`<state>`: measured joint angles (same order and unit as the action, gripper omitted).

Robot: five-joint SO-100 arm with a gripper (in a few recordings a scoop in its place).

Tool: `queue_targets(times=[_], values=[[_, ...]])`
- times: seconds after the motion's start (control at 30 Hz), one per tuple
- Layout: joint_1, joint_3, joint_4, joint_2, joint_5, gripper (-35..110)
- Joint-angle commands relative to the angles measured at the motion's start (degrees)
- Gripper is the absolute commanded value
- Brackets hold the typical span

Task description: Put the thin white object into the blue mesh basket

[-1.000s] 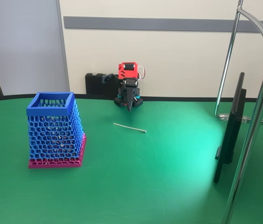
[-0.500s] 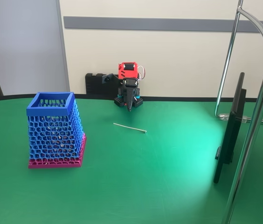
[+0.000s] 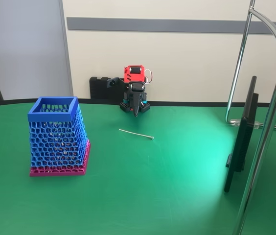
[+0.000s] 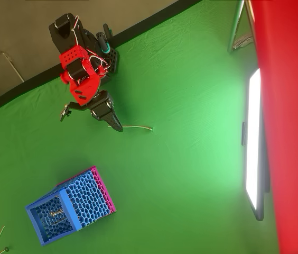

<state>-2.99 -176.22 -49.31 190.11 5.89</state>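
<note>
The pick-up has not begun: the stick point(image 3: 136, 133) lies on the green bench point(image 3: 177, 186), at 2 o'clock from the basket point(image 3: 57, 137), and the empty, seemingly closed end effector point(image 3: 136, 113) must open and descend.

Red and black arm point(image 4: 80, 79), tapered black claw point(image 4: 118, 127), white wires, blue base parts

Bright, sharp — glare on green table point(image 3: 211, 161).

Stick: your thin white object point(image 3: 136, 133) lies on the table point(image 3: 177, 186), right of the blue mesh basket point(image 3: 57, 137).
Gripper: your gripper point(image 3: 136, 111) sits behind the stick.
</note>
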Motion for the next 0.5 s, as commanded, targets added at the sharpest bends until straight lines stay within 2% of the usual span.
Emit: queue_targets(times=[0.0, 0.47], values=[[-0.5, -0.4, -0.3, 0.4, 0.5, 1], [-0.7, 1.1, 0.7, -2.2, -0.9, 1]])
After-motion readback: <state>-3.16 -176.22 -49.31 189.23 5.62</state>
